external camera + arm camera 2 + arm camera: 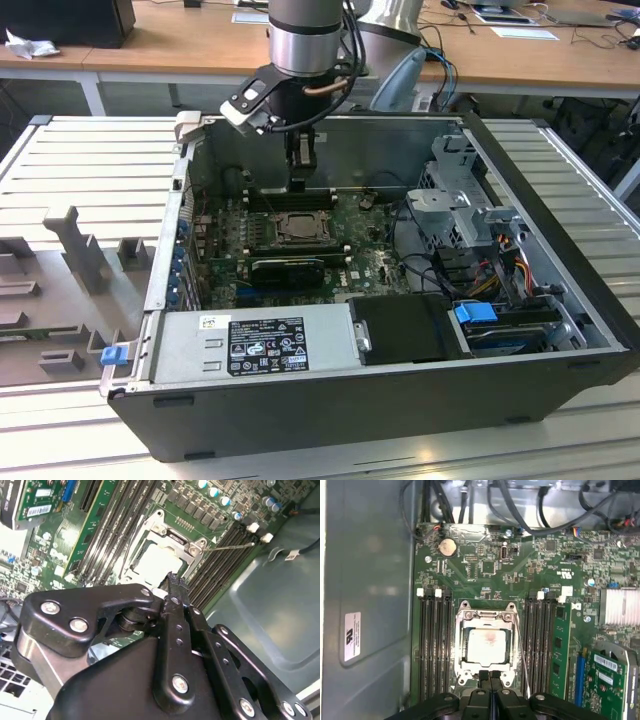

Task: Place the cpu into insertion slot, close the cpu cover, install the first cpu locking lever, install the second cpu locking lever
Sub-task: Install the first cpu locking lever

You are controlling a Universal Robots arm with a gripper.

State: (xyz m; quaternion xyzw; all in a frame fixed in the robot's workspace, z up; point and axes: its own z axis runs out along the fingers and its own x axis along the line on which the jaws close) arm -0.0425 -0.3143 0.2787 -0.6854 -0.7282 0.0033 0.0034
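Gripper [490,676] at cpu cover [485,616] edge, fingers [484,680] pressed together.
cpu [487,646] lies under the closed cover, just beside the fingertips.

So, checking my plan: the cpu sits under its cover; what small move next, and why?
Probably slide the shut gripper sideways onto the thin wire lever: the cpu cover lies flat over the cpu, yet that lever beside it looks unlatched.
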